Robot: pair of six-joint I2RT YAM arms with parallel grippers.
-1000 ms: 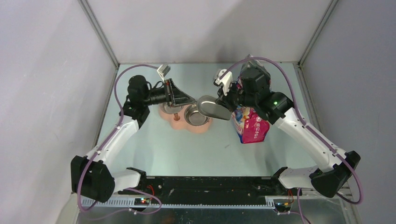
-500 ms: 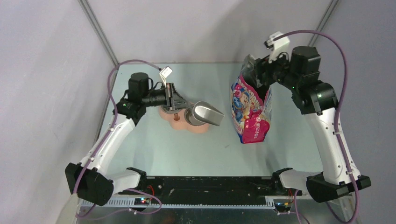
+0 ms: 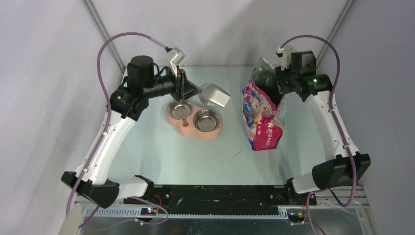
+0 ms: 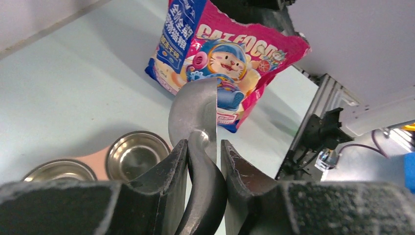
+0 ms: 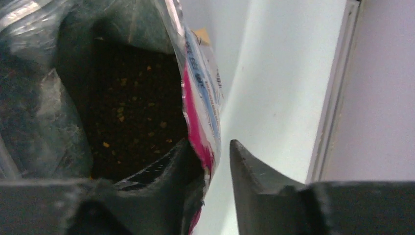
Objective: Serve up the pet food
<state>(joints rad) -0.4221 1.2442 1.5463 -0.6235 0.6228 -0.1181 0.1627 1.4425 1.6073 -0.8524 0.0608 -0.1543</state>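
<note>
The pet food (image 5: pixel 132 107) is dark-brown kibble inside the open blue-pink cat-food bag (image 3: pixel 262 115), seen only in the right wrist view. The bag stands upright at the right of the table. My right gripper (image 3: pixel 275 81) is at its top rim. In the right wrist view my right gripper (image 5: pixel 209 147) has one finger inside the bag and one outside. The bag wall (image 5: pixel 200 112) lies against the inner finger, with a gap to the outer one. My left gripper (image 3: pixel 190 90) is shut on the handle of the grey metal scoop (image 3: pixel 214 95), held above the bowls and facing the bag (image 4: pixel 220 49).
A pink double feeder (image 3: pixel 188 128) with two steel bowls (image 3: pixel 179 108) (image 3: pixel 206 119) sits mid-table, below the scoop (image 4: pixel 195 110). Both bowls look empty in the left wrist view (image 4: pixel 134 154). Enclosure walls stand close behind and beside the table.
My left gripper has lifted the scoop off the bowls, up and back. My right gripper has moved across to the bag's top rim; the bag stays upright.
</note>
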